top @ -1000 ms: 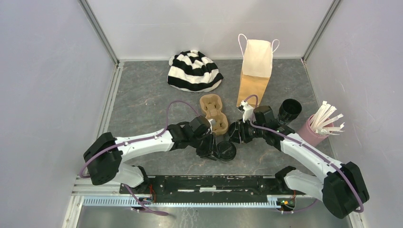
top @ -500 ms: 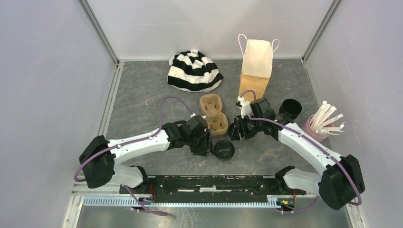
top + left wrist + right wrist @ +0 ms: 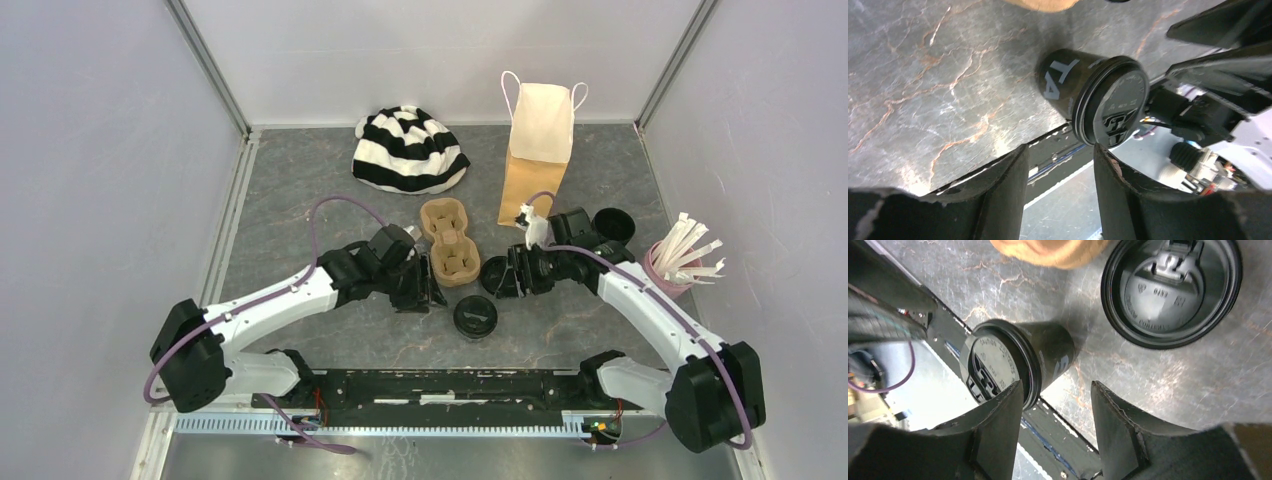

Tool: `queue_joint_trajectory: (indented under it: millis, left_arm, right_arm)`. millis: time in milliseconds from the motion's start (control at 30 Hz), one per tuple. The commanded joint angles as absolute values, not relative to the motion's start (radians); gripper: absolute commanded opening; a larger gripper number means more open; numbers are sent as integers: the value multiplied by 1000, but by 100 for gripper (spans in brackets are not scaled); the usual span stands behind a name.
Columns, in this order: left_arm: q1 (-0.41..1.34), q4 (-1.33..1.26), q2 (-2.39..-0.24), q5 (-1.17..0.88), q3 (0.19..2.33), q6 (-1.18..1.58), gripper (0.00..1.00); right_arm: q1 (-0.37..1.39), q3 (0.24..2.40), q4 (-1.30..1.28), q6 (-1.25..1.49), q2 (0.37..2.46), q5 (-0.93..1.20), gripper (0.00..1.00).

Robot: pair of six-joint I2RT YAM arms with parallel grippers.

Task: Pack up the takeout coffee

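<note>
Top: lidded cup (image 3: 475, 317) stands free on table (image 3: 300, 200), near left gripper (image 3: 425, 292) and right gripper (image 3: 503, 278). Second cup (image 3: 612, 224) sits unlidded near bag (image 3: 535, 150). Neither cup is in carrier (image 3: 450, 240) or bag.
Left wrist: jaws apart, empty.
Right wrist: jaws apart, empty; loose lid (image 3: 1170, 287) on table.
Judgement: all packing is yet to do.

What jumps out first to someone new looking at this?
The black-and-white striped hat at the back, left of the tall brown paper bag. Nearer, a lidded black cup stands up front, with the left hand and right hand open on either side.
</note>
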State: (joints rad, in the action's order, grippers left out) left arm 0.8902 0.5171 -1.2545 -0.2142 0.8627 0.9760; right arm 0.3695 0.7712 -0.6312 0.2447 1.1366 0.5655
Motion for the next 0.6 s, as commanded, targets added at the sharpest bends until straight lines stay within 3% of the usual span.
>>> queue_joint_trajectory:
  millis: [0, 333, 567]
  left_arm:
    - [820, 382, -1258, -327, 835, 964, 57]
    - [775, 257, -1375, -457, 822, 968, 49]
    - [783, 256, -1421, -489, 827, 955, 43]
  right_arm:
    - [317, 696, -636, 221, 1081, 701, 58]
    - [260, 576, -579, 289, 1034, 789, 44]
    - [258, 537, -513, 345, 1052, 845, 42]
